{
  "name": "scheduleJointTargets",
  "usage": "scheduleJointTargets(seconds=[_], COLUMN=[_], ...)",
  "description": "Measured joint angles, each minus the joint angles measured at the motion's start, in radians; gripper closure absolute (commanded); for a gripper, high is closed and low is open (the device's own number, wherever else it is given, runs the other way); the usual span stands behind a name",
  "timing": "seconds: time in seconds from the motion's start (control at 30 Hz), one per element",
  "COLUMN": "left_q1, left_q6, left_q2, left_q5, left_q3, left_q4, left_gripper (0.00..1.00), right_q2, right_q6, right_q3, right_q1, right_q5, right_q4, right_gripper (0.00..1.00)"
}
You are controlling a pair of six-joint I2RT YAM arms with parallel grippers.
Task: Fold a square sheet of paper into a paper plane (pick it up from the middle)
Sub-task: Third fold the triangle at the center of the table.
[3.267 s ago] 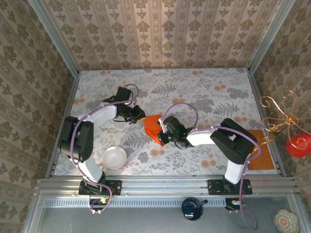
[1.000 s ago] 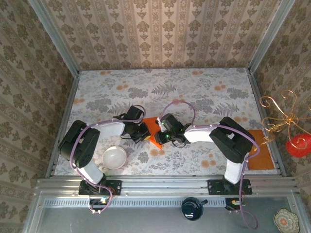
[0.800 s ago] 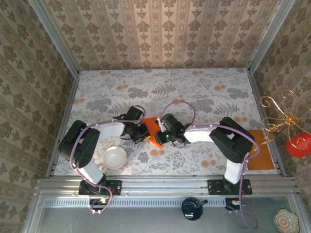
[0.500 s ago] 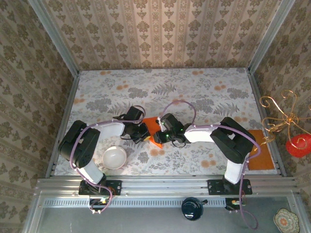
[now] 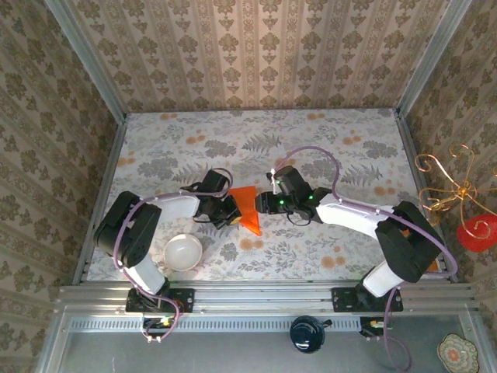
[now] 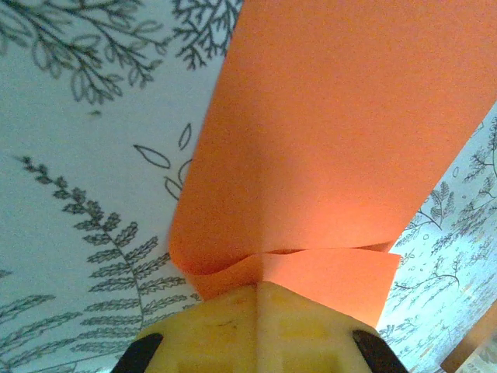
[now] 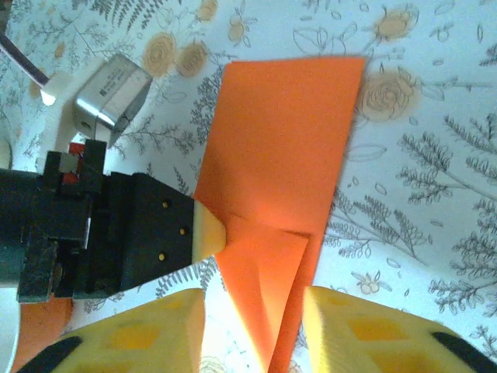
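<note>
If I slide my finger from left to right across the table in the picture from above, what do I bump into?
White bowl → left gripper → folded orange paper → right gripper

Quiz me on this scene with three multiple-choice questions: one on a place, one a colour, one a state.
1. Where is the white bowl? A beside the left arm B against the far wall C under the right arm
2. What colour is the folded paper? A blue B orange C white
3. How is the left end effector? A wide open B shut on the paper C resting in the bowl
Answers: 1 A, it stands by that arm; 2 B, bright orange in each view; 3 B, it pinches the paper's edge.
</note>
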Motion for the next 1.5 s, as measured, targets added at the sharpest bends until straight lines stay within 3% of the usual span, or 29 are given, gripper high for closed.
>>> scheduleJointTargets(seconds=[0.1,0.3,0.5,1.5], left_q1=[0.0,0.0,0.0,0.006], left_q6=[0.002,0.004,0.01,0.01], left_q2=[0.002,0.002,0.005,0.015], left_q5=[0.0,0.0,0.002,0.013], left_q3=[0.002,0.002,0.004,0.014], left_q4=[0.002,0.002,0.001,0.003], left_gripper=[0.93,0.93,0.93,0.94], right_q2=[0.011,0.103,0.18,0.32], right_q6=[0.004,0.009,0.011,0.011], right_q3=[0.006,0.071,0.13,0.19], right_q1=[0.001,0.032,0.055,0.057], right_q5=[-0.051,-0.128,-0.161,-0.204], right_q4=[-0.04,-0.091,-0.115,-0.123], right_gripper=[0.69,0.87,0.94,0.97])
